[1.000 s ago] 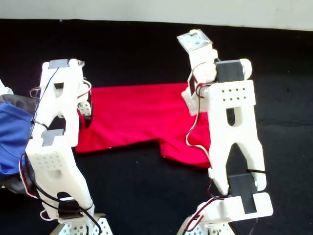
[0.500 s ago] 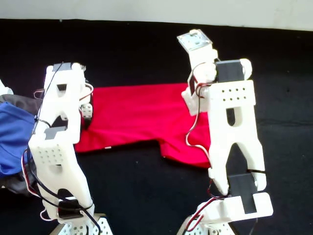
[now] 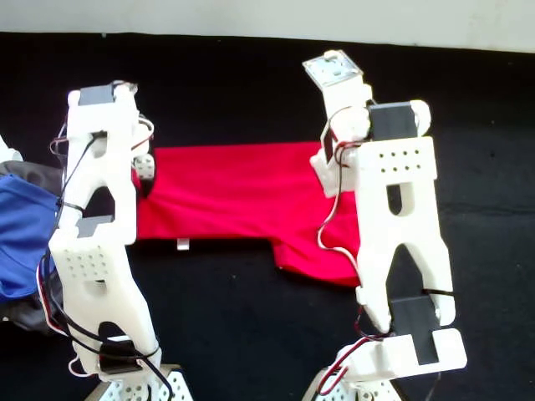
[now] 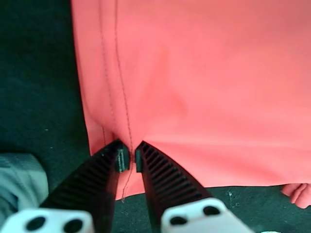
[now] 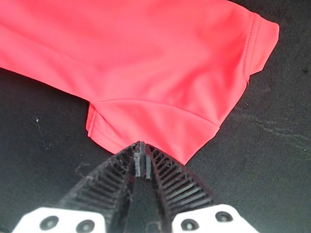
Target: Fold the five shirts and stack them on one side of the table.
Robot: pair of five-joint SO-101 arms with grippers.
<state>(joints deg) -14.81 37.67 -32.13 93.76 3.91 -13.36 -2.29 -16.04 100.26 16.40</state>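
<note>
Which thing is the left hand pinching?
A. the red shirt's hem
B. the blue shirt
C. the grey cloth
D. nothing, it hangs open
A: the left wrist view shows the left hand closed on the stitched hem of the red shirt.

White printed arms (image 3: 92, 267) with black servos (image 3: 393, 121), red-black-white cables (image 3: 347, 351) and ridged black fingers (image 4: 160, 170).

Left arm pulls away
The left pincer (image 4: 129, 158) has shifted farther off, straightening the near hem of the red shirt (image 3: 242, 192) and uncovering a white tag (image 3: 182, 244).
</note>
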